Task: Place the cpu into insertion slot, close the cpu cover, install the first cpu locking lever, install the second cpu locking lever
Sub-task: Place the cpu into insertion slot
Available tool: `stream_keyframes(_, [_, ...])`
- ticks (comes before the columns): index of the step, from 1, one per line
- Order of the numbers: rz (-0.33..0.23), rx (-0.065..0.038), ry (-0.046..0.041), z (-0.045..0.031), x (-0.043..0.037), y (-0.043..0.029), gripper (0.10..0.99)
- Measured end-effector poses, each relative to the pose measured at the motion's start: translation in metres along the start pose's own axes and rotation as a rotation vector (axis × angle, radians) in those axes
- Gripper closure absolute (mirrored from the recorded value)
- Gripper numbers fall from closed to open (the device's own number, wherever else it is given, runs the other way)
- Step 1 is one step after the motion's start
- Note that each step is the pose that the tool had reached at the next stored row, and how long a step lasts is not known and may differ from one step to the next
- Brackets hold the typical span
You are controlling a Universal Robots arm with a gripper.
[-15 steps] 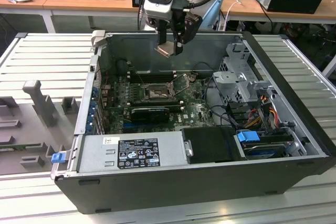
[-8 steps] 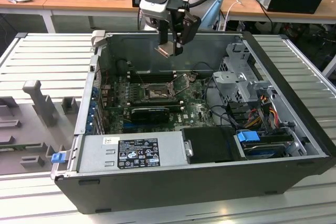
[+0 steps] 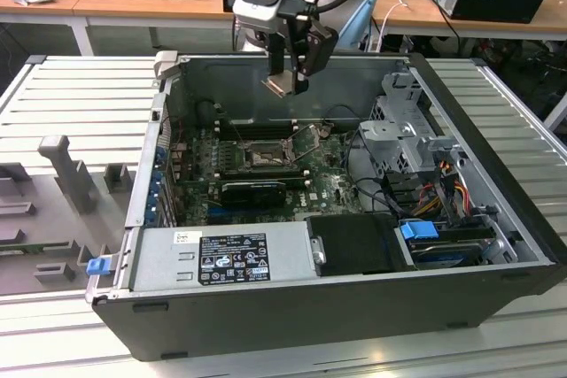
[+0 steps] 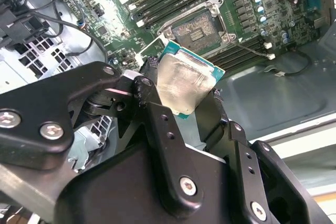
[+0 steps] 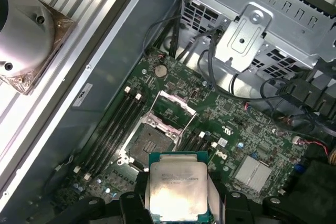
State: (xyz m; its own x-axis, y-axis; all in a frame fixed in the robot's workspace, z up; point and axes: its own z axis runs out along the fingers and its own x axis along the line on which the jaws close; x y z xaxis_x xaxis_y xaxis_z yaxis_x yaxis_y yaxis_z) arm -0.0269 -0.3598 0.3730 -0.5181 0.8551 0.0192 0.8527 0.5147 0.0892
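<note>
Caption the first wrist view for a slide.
The hand holds the cpu above the empty insertion slot, cpu cover open.

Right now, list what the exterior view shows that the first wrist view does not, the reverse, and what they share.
Exterior view: the whole open computer case, its power supply, and the tool from the side, above the motherboard, shut on the cpu. First wrist view: a round coin battery, and the cpu cover plainly raised open. Shared: the cpu, the empty insertion slot, the motherboard, the metal drive cage.
</note>
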Motion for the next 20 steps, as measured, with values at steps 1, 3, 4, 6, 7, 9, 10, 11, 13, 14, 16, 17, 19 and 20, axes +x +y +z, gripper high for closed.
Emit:
stream_keyframes(1, [0.009, 0.000, -0.0008, 0.0000, 0.0000, 0.0000, 0.557])
stream_keyframes(3, [0.023, 0.000, -0.0021, 0.0000, 0.0000, 0.0000, 0.557])
stream_keyframes(4, [0.032, -0.001, -0.0029, 0.0000, 0.0000, 0.0000, 0.557])
stream_keyframes(6, [0.045, -0.001, -0.0040, 0.0000, 0.0000, 0.0000, 0.557])
stream_keyframes(7, [0.049, -0.001, -0.0043, 0.0001, 0.0000, 0.0000, 0.557])
stream_keyframes(9, [0.077, -0.002, -0.0069, 0.0003, 0.0000, 0.0000, 0.557])
stream_keyframes(10, [0.087, -0.002, -0.0077, 0.0003, 0.0000, 0.0000, 0.557])
stream_keyframes(11, [0.095, -0.002, -0.0085, 0.0004, 0.0000, 0.0000, 0.557])
stream_keyframes(13, [0.113, -0.002, -0.0101, 0.0005, 0.0000, -0.0001, 0.557])
stream_keyframes(14, [0.127, -0.002, -0.0114, 0.0005, 0.0000, -0.0001, 0.557])
stream_keyframes(16, [0.150, -0.003, -0.0135, 0.0006, 0.0000, -0.0001, 0.557])
stream_keyframes(17, [0.166, -0.003, -0.0148, 0.0007, 0.0000, -0.0001, 0.557])
stream_keyframes(19, [0.190, -0.004, -0.0170, 0.0007, 0.0000, -0.0001, 0.557])
stream_keyframes(20, [0.204, -0.004, -0.0183, 0.0008, 0.0000, -0.0001, 0.557])
